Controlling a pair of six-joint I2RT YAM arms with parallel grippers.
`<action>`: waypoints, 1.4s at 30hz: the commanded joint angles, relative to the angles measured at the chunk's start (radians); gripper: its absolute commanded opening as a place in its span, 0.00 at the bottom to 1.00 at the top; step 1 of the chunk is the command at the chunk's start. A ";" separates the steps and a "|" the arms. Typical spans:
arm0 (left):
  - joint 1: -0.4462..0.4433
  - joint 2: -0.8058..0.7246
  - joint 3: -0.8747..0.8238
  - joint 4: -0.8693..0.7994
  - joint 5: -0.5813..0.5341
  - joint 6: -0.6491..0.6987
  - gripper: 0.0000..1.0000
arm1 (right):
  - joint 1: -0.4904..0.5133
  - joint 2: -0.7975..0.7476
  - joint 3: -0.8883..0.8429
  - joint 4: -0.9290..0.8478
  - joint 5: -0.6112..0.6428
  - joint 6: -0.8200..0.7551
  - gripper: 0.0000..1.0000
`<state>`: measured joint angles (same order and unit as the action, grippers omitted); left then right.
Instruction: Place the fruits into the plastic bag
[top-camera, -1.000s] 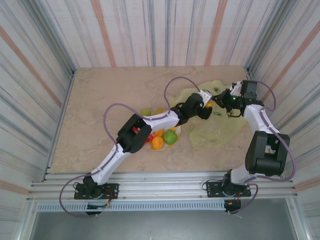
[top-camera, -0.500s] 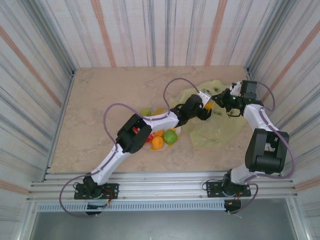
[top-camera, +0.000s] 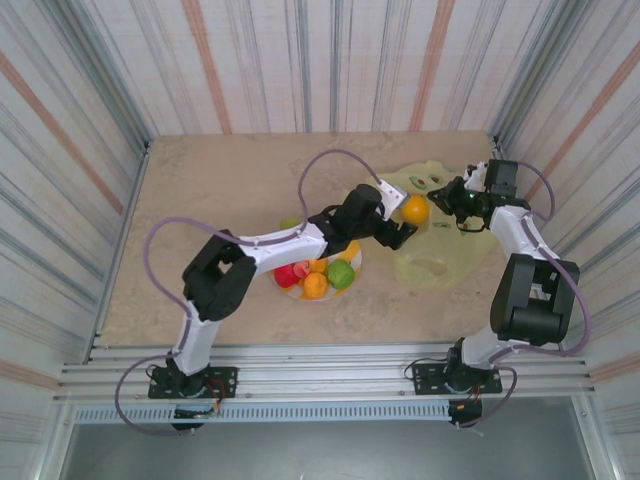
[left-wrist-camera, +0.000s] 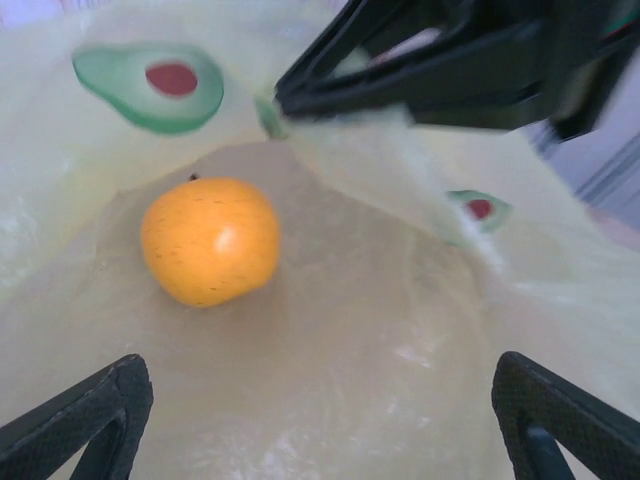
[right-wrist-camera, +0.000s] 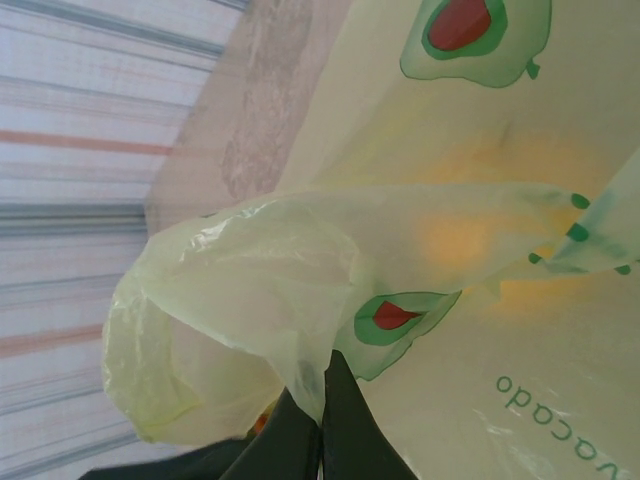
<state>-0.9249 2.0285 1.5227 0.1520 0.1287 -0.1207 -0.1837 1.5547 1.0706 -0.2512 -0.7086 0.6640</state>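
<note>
1. Fruits (top-camera: 316, 284): bagging one at a time, with one orange fruit (left-wrist-camera: 210, 240) inside the plastic bag (left-wrist-camera: 400, 330) and the rest on the plate (top-camera: 356, 262).
2. Hovering the left gripper (left-wrist-camera: 320, 420) at the bag mouth, empty, jaws apart.
3. Pinching the bag rim with the right gripper (right-wrist-camera: 318, 425), jaws together.
4. Probably calling next for reaching to the plate and closing on another fruit.

You get bright, even overhead light, faint shadows on the counter (top-camera: 200, 190); your left wrist view smears the avocado print (left-wrist-camera: 150, 87) on the plastic bag (left-wrist-camera: 380, 330).
</note>
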 joint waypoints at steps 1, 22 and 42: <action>-0.001 -0.113 -0.057 -0.063 0.077 -0.023 0.90 | -0.002 0.021 0.019 -0.038 0.014 -0.056 0.00; 0.086 -0.714 -0.500 -0.726 -0.204 -0.194 0.87 | 0.007 0.053 0.018 -0.046 0.017 -0.099 0.00; 0.103 -0.444 -0.386 -0.654 -0.238 -0.126 0.40 | 0.029 0.062 0.014 -0.050 0.017 -0.103 0.00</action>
<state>-0.8238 1.5730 1.1126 -0.5190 -0.0837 -0.2638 -0.1627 1.6032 1.0706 -0.2855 -0.7002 0.5900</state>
